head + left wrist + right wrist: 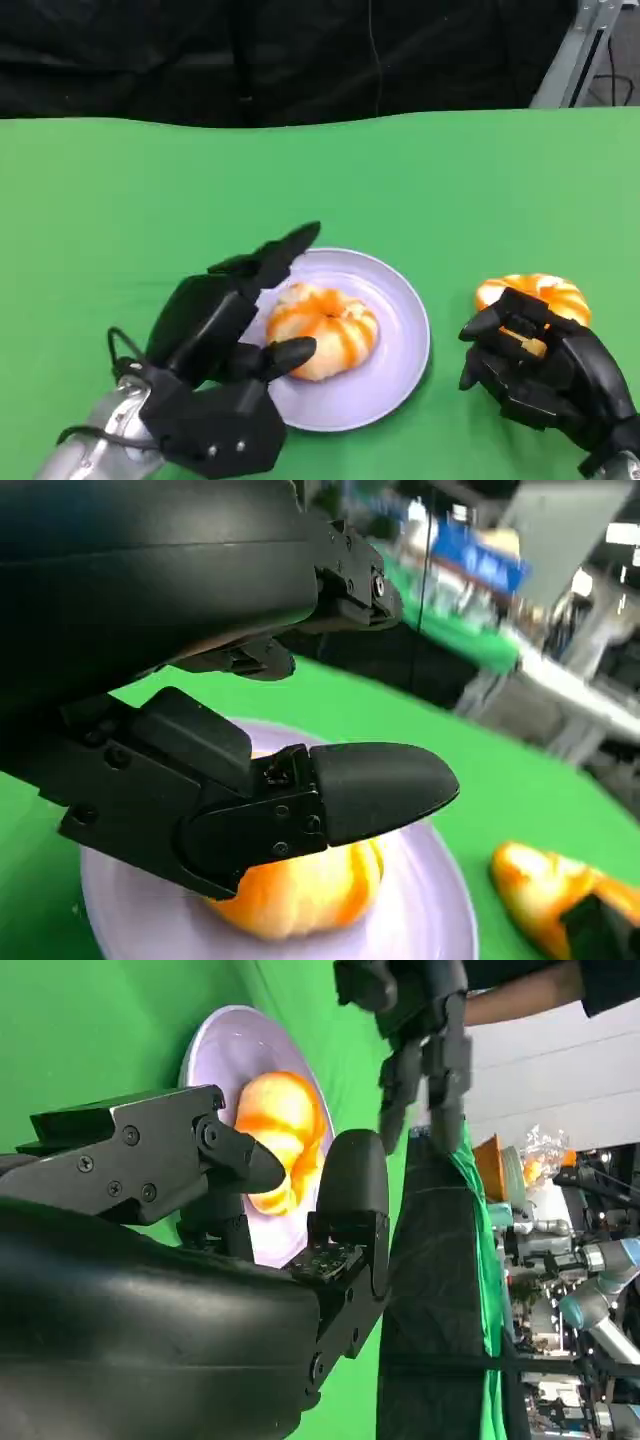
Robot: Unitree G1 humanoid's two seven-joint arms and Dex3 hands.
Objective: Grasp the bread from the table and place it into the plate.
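The left hand (215, 370) hangs over the lilac plate's (400, 375) left rim, fingers (290, 352) spread and empty; one glazed bread ring (322, 328) already lies on the plate, likely just let go. On the green bench (100, 200) right of the plate, the right hand (545, 375) curls over a second bread ring (535, 292); whether it grips is unclear. The left wrist view shows a gap between fingers and bread.
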